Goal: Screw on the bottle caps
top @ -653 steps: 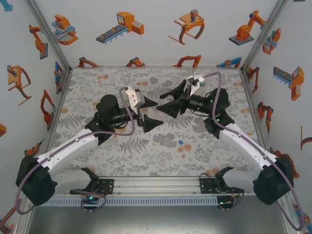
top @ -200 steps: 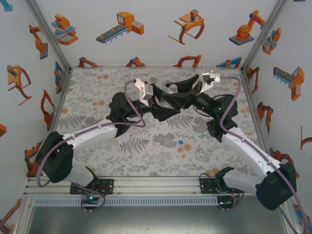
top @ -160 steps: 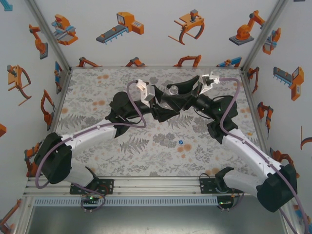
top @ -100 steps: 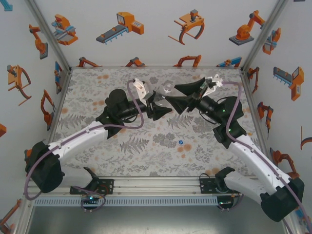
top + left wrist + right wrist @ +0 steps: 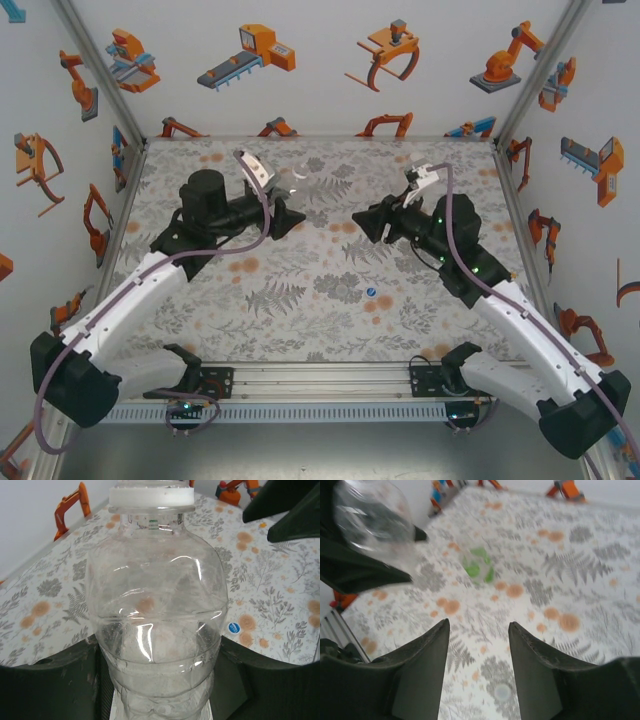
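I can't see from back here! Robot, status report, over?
Left gripper shut on the clear bottle, white cap on its neck. Right gripper open, empty. Blue cap loose on the table, nothing blocking.

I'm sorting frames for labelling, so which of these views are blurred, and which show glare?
Right wrist view: smeared by motion blur, the green bottle soft-edged and hard to outline. Left wrist view: sharp up close, with white glare streaks on the clear bottle. Top external view: evenly lit and crisp, with only soft shadows.
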Action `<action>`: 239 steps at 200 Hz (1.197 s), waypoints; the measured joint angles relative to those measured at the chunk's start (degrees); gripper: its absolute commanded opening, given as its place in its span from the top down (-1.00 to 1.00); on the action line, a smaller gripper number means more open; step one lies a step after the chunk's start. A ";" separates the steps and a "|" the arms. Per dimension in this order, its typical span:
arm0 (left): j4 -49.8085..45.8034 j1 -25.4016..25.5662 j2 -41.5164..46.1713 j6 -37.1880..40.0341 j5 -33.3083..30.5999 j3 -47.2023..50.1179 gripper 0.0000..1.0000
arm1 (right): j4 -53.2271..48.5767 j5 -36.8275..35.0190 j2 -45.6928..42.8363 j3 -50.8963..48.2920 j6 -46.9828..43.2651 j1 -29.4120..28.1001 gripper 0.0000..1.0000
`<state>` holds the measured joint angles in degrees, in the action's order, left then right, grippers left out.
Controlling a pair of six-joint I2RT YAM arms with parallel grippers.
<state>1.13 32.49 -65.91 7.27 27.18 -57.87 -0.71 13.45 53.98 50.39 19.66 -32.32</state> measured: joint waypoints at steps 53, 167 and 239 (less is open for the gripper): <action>-6.91 -3.74 -0.20 2.60 2.84 -2.80 1.00 | -14.93 -8.09 5.86 0.11 2.27 -1.01 0.14; -12.59 -4.04 1.42 11.65 6.56 -1.31 0.97 | -31.36 -14.64 22.18 3.04 14.16 -4.85 0.34; -12.50 -4.02 1.75 11.91 6.95 -1.14 0.85 | -33.33 -14.60 32.28 10.32 14.91 -10.23 0.25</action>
<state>-11.38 28.47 -64.16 19.18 34.13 -59.00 -34.04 -1.15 86.26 60.71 34.57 -42.54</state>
